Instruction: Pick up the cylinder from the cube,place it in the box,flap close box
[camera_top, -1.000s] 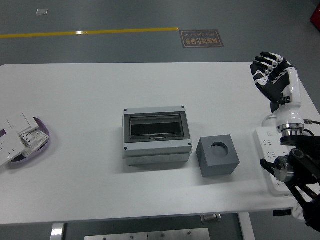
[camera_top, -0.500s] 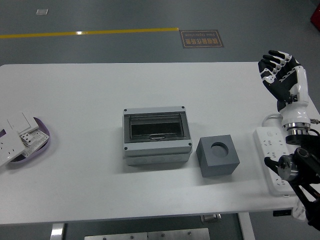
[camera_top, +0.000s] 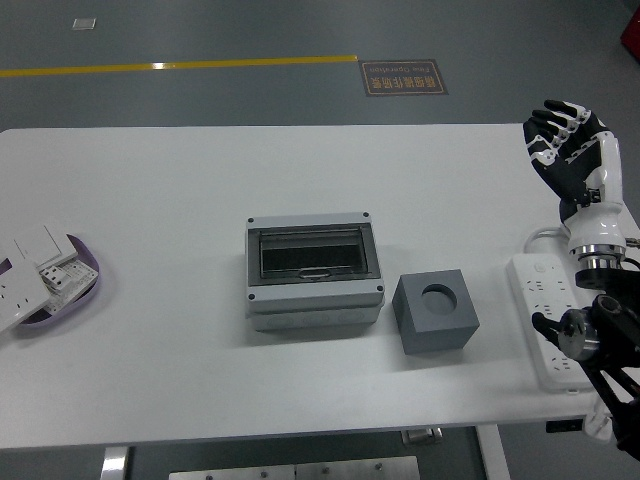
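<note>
A dark grey cube (camera_top: 436, 311) with a round empty hole in its top sits right of centre on the white table (camera_top: 180, 190). No cylinder shows anywhere. Left of the cube stands a light grey box (camera_top: 314, 269) with its clear flap lying shut over the top. My right hand (camera_top: 565, 145) is raised at the table's right edge, well right of and beyond the cube, fingers spread and holding nothing. My left arm is out of view.
A white power strip (camera_top: 545, 320) lies along the right edge under my right forearm. At the far left a purple dish (camera_top: 72, 284) holds white wall sockets and switches. Grey floor with a yellow line runs beyond the table.
My right hand has drifted right and slightly away from the table's middle, still spread and holding nothing. The box, cube and other objects have not moved.
</note>
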